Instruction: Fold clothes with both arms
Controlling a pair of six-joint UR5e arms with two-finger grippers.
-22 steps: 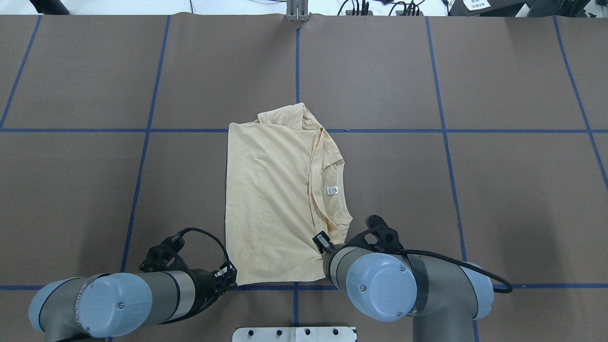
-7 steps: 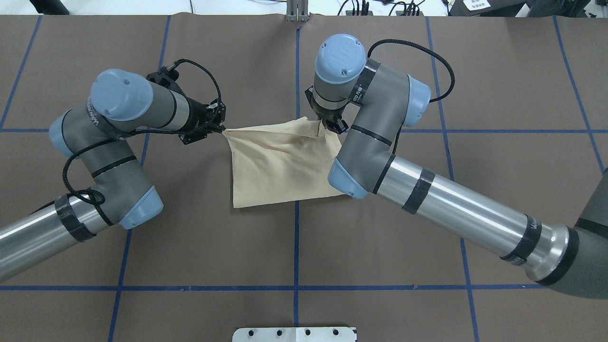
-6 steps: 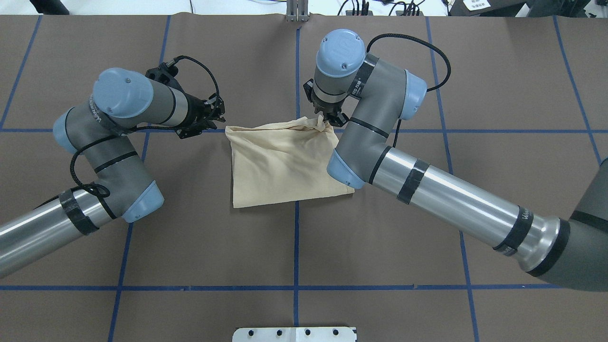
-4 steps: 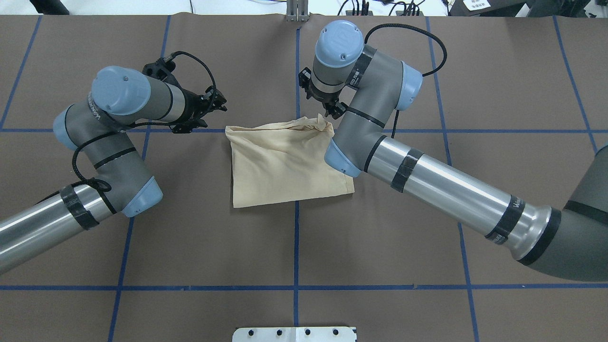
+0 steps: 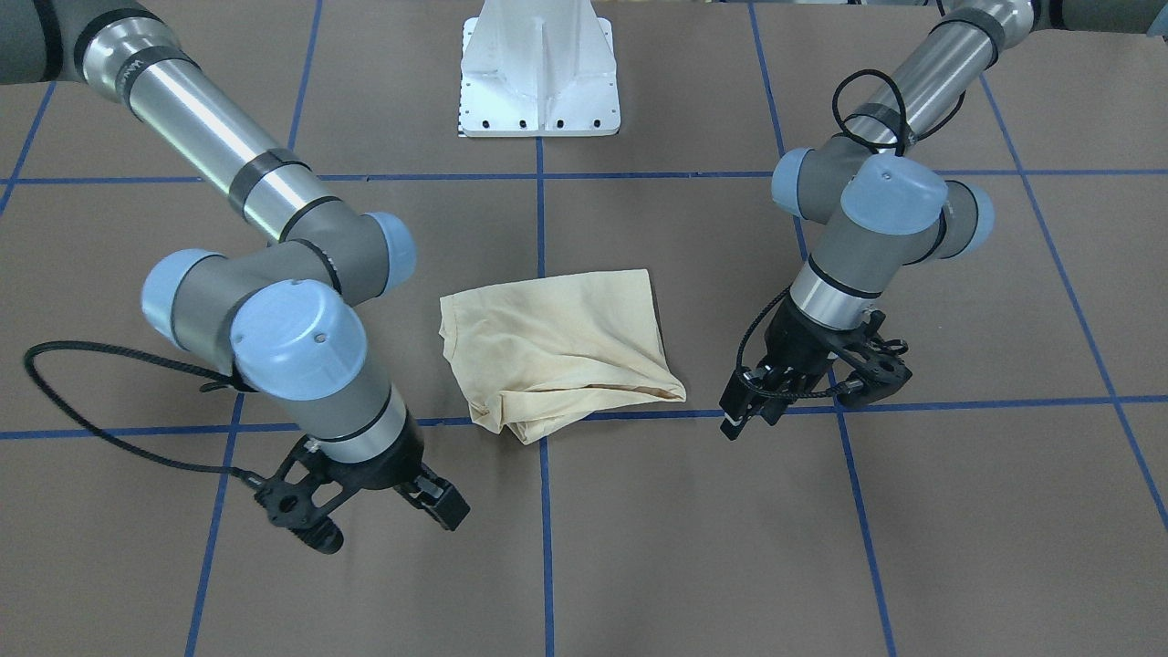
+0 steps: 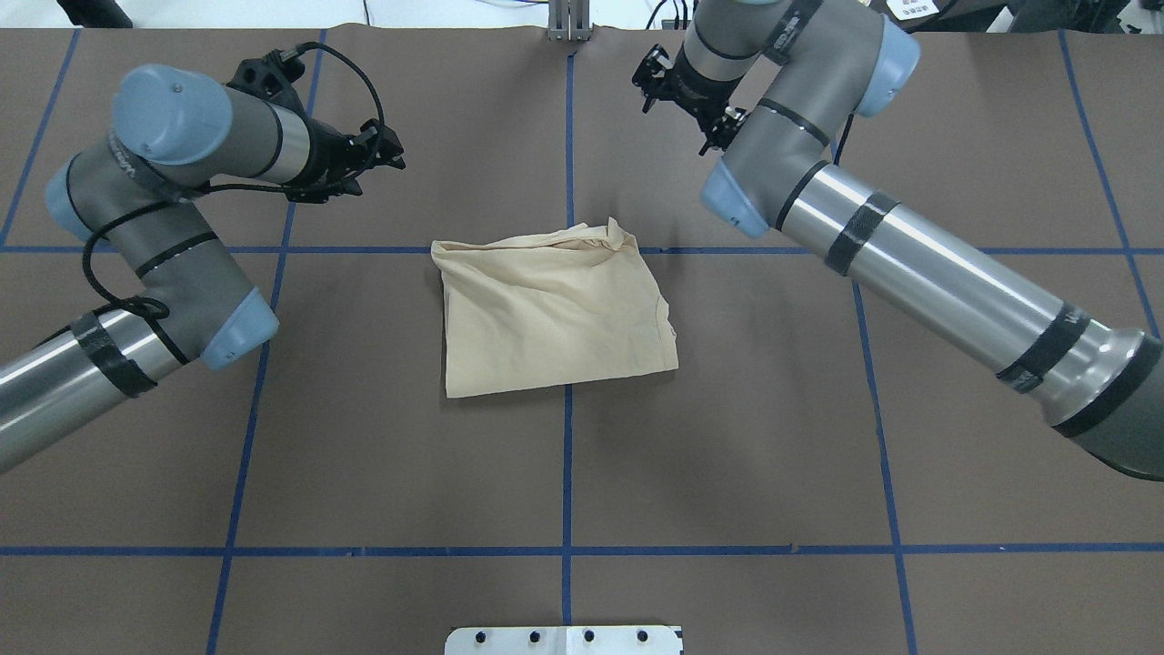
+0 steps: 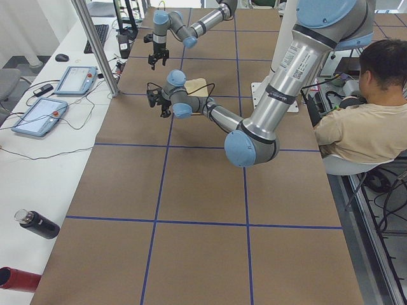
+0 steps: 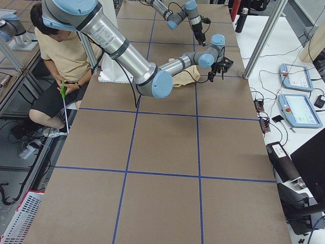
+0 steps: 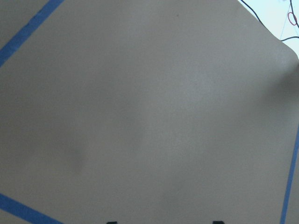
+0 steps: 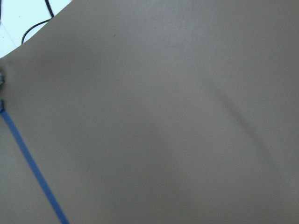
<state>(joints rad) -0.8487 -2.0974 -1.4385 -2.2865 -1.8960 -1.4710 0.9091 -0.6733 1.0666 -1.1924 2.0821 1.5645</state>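
The pale cream-yellow shirt (image 6: 555, 314) lies folded in a rough rectangle at the table's middle, with its far edge bunched. It also shows in the front view (image 5: 557, 347). Its print and neck label are hidden. My left gripper (image 6: 389, 153) is open and empty, beyond the shirt's far left corner and apart from it; in the front view it (image 5: 737, 415) hangs above the table. My right gripper (image 6: 653, 77) is open and empty, beyond the shirt's far right corner; the front view shows it (image 5: 438, 500) too. Both wrist views show brown table with blue tape, and a bit of white surface with cables.
Blue tape lines (image 6: 566, 455) grid the brown table. The white pedestal base (image 5: 540, 68) stands at the robot's side. A seated person (image 7: 365, 121) is beside the table. Tablets (image 7: 73, 79) and cables lie on a side bench, a dark bottle (image 7: 38, 223) further along.
Both grippers carried the shirt's near hem to its far edge, folding it in half, then let go. Since then both have moved up and away past the far edge.
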